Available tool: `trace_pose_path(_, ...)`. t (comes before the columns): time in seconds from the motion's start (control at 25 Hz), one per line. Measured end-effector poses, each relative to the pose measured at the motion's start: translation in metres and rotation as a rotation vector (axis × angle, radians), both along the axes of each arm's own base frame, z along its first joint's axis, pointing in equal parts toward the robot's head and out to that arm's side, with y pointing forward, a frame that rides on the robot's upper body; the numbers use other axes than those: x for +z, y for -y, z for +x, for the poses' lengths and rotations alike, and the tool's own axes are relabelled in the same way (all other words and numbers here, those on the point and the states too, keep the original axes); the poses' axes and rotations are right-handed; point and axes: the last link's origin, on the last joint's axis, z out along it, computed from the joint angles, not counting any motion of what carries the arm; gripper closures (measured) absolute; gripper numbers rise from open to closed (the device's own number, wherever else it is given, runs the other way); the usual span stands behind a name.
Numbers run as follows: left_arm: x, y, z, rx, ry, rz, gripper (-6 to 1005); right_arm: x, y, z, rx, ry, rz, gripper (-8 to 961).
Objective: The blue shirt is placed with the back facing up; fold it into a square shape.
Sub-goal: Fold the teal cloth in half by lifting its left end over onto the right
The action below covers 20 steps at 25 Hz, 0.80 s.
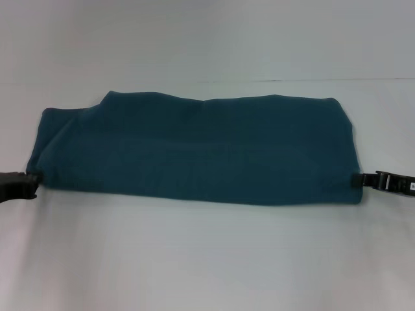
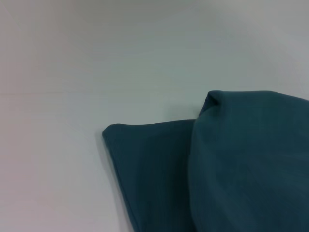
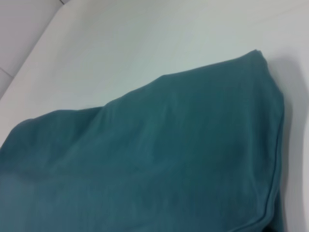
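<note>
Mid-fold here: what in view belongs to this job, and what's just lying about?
In the job:
shirt, lying as a wide band
left tool at its left end
right tool at its right end

Lying about:
nothing but the table

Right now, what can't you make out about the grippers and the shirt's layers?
- Left gripper: head view, cut by the picture's edge at the blue shirt's near left corner; grip unclear.
- Right gripper: head view, tips meet the near right corner; too small to judge.
- Both wrist views show no fingers.
- Sleeves and collar: hidden by folded cloth.
</note>
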Motion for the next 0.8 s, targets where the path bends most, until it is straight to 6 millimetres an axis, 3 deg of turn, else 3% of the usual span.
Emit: trace_pose_path(0.8,0.011,0.001,0.001,-0.001,0.032,0.033,974,0.028,0.005,0.016,-0.034,-0.022,0.067,917)
